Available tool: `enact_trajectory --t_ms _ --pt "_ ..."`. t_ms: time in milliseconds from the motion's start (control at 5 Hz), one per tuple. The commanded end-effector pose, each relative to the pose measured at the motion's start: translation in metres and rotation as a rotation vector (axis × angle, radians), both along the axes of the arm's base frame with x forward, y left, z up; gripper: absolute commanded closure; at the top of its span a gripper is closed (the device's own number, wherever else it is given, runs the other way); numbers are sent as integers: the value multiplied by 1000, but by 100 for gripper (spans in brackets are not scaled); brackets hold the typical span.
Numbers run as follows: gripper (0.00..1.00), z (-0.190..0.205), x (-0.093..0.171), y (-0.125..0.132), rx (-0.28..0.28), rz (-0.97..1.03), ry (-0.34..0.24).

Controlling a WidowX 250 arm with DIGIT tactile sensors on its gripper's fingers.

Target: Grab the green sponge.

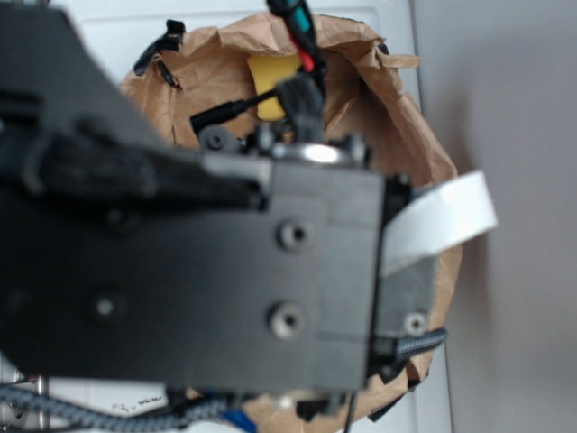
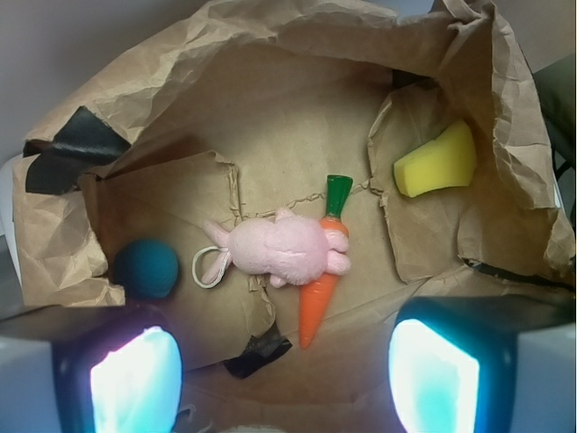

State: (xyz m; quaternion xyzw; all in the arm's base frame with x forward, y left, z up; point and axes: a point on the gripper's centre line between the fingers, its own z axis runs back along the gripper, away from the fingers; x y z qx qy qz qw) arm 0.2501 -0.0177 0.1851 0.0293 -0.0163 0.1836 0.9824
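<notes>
The green sponge (image 2: 436,161) is a pale yellow tapered foam block lying at the right side of the brown paper bag's floor, close to the crumpled wall. In the exterior view the sponge (image 1: 270,83) shows as a yellow patch at the far side of the bag, partly behind cables. My gripper (image 2: 284,377) hangs above the bag's near side, open, its two glowing pads wide apart with nothing between them. The sponge lies straight up from the right pad (image 2: 433,377).
A pink plush toy (image 2: 278,252) lies mid-floor, with an orange carrot (image 2: 323,284) beside it. A teal ball (image 2: 146,268) sits at the left. Black tape patches (image 2: 257,352) mark the paper. The bag's crumpled walls (image 2: 518,108) ring everything. The arm (image 1: 180,262) blocks most of the exterior view.
</notes>
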Motion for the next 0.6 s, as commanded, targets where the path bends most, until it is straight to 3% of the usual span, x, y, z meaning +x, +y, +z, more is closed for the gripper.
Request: enact_trajectory --t_ms 0,200,400 --pt "0 -17 32 29 -111 249 -162" --pt "0 -44 50 44 -39 380 -196" --pt "0 -41 58 65 74 592 -137"
